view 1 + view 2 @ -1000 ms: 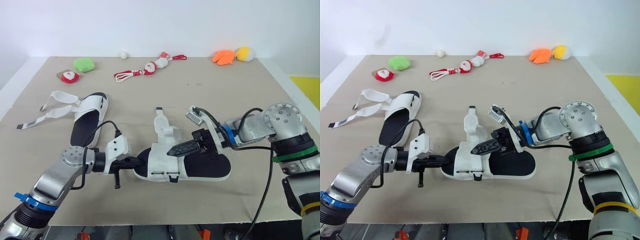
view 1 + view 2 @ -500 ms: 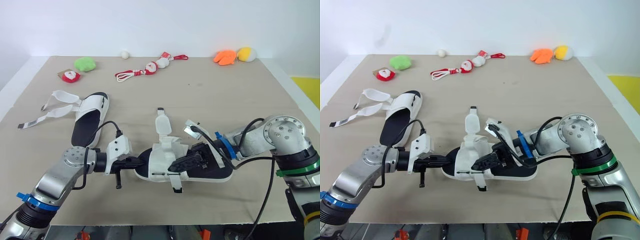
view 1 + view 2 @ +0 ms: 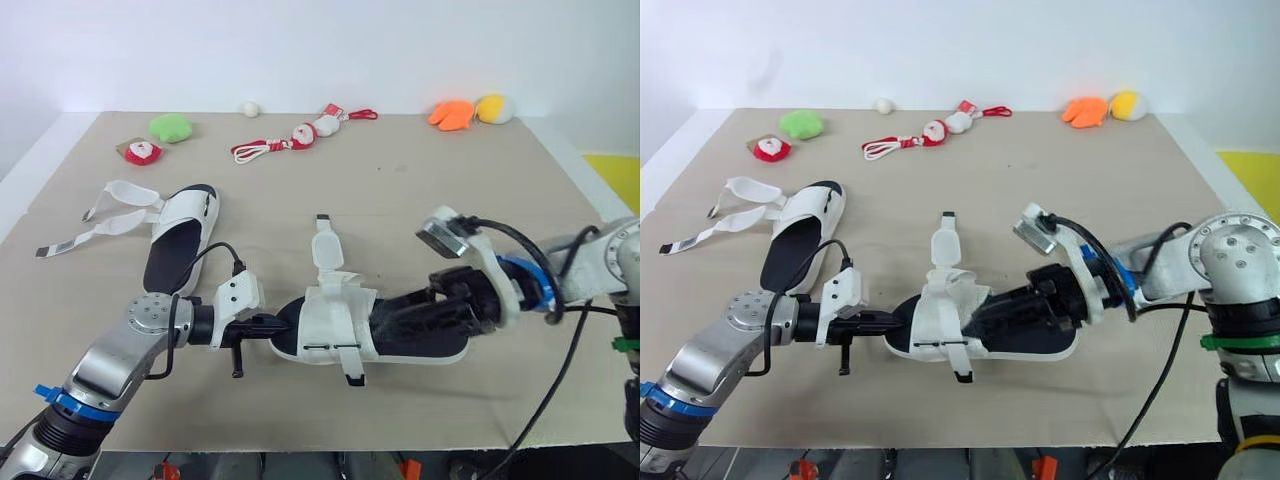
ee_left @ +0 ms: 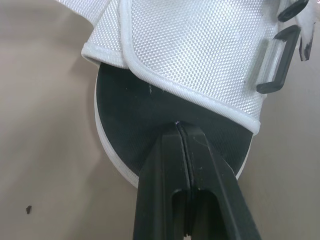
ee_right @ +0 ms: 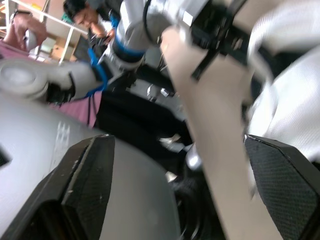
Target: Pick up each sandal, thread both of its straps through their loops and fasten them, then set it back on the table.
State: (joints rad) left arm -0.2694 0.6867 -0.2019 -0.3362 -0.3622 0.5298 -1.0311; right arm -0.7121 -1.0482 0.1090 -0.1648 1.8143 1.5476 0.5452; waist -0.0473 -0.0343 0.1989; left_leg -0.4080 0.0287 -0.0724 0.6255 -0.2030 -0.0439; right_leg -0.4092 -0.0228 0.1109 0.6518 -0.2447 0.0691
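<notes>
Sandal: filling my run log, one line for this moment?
left end effector shut on sandal toe | right end effector open over sandal | other sandal unfastened

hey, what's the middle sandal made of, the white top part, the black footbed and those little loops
White upper: woven fabric, matte, judging by the visible mesh weave and the piped edge. Black footbed: smooth and slightly dull, probably foam or rubber; the look leaves it open. Loops: dark, rigid rectangular rings, likely plastic.

left tool [image 3: 894, 318]: at sandal [image 3: 945, 312] toe | right tool [image 3: 987, 317]: over footbed | other sandal [image 3: 800, 238]: straps loose
</notes>
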